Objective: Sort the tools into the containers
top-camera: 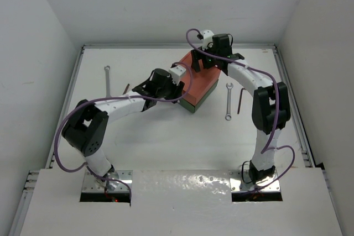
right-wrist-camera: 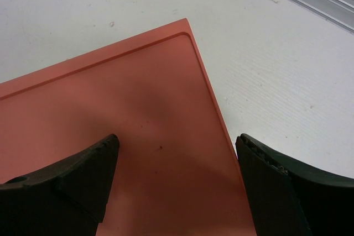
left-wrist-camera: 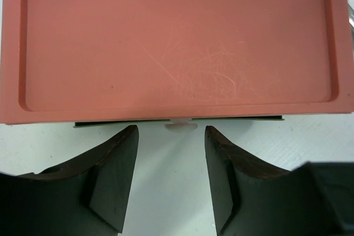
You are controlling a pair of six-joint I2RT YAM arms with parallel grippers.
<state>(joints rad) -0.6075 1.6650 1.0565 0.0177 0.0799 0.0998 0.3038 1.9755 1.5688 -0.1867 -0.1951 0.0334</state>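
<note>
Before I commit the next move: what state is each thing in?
orange-red box: stacked on dark green box.
dark green box: underneath, drawer apparently shut.
left wrench: loose on table.
right wrench: loose on table.
black rod: loose beside right wrench.
left gripper: open, facing white knob.
right gripper: open above orange-red box.

The white table (top-camera: 166,136) carries a dark green box (top-camera: 192,107) near its middle, and an orange-red box (top-camera: 200,84) is stacked on top of it. On the left side lie a silver wrench (top-camera: 108,82) and, near it, a short black rod (top-camera: 125,88). On the right side lie a second wrench (top-camera: 228,101) and a longer black rod (top-camera: 241,101) just beside it.
</note>
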